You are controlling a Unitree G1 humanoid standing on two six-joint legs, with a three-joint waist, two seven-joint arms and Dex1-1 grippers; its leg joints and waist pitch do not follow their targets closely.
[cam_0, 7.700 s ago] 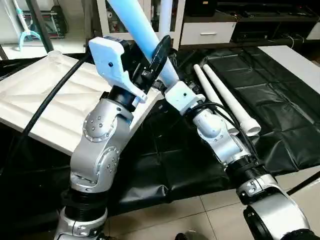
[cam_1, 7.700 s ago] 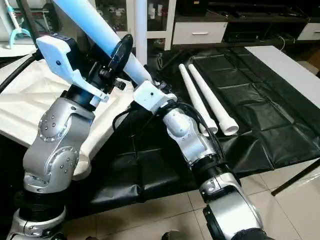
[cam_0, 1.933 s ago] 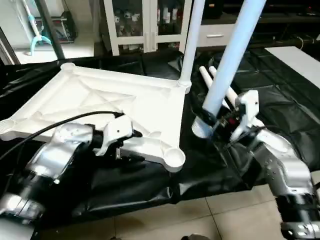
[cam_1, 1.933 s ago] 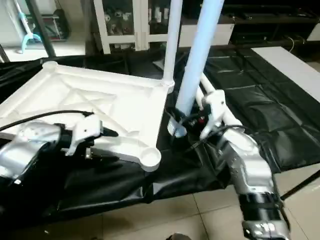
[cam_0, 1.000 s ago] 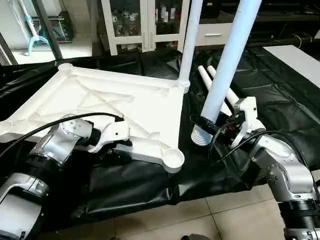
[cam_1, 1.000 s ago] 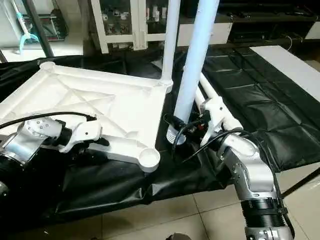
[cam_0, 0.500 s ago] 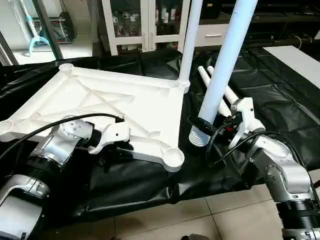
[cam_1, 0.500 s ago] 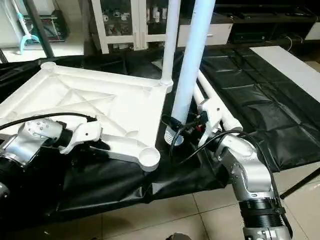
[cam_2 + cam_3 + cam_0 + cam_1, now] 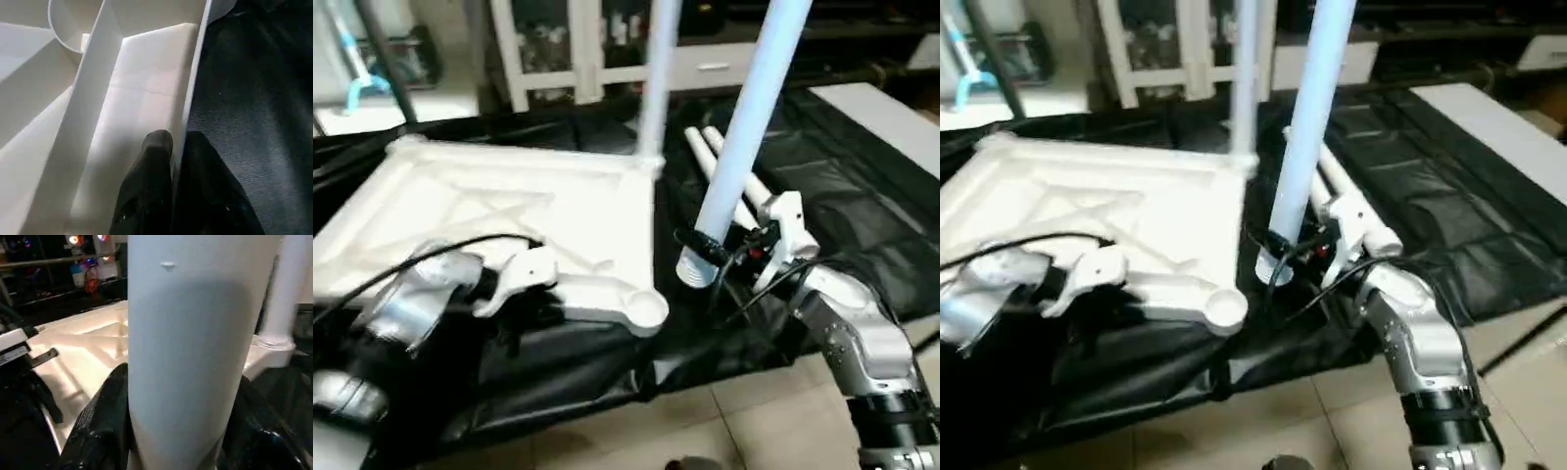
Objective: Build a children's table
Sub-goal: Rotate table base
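Observation:
The white tabletop (image 9: 499,206) lies underside up on the black sheet. One leg (image 9: 656,78) stands upright in its far right corner socket. My right gripper (image 9: 710,245) is shut on a second leg (image 9: 744,127) near its wide lower end. It holds that leg nearly upright and off the sheet, just right of the empty near right socket (image 9: 648,307). In the right wrist view black fingers (image 9: 102,426) flank this leg (image 9: 186,333). My left gripper (image 9: 177,138) is shut on the tabletop's near rim wall (image 9: 188,93), one finger on each side. Two more legs (image 9: 729,171) lie on the sheet.
Black sheeting (image 9: 862,166) covers the work surface, with tiled floor (image 9: 724,421) in front. A white cabinet (image 9: 568,49) and a low drawer unit (image 9: 705,64) stand behind. A black cable (image 9: 421,259) runs across my left forearm.
My left gripper's fingers have closed onto the tabletop's near rim. The held leg's lower end has drifted slightly towards the tabletop. The whole view has shifted a little.

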